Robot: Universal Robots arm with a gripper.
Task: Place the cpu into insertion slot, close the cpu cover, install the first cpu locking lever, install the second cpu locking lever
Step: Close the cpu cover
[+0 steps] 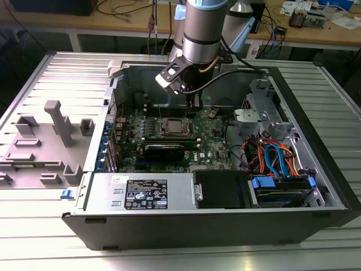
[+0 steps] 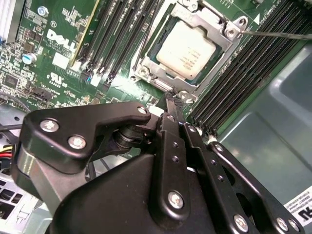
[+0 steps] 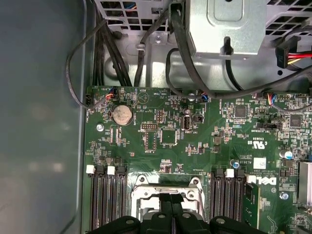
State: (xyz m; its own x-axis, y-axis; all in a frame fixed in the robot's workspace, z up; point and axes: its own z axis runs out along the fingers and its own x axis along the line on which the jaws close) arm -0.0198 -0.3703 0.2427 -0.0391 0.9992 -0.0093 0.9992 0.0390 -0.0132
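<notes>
Case [image 1: 316,186]: fills the middle of the exterior view, on the table [image 1: 34,237].
Motherboard [image 1: 214,147]: if my tip skids, it could scrape parts.
Gripper [image 1: 193,104]: upper centre, fingers together, empty as far as I see, just beside the insertion slot [image 2: 146,73].
Cpu cover [image 2: 202,18]: down; may spring up if unlatched.
Cpu [image 2: 186,48]: seated in the slot.
Lever rod [image 2: 278,34]: thin; could slip off my tip.

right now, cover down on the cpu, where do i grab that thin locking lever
Probably the free stretch of the locking lever, where it runs out from a corner of the cpu cover over the memory slots. Come from above, pincer closing across the wire: it's thin and seems to stand up.
</notes>
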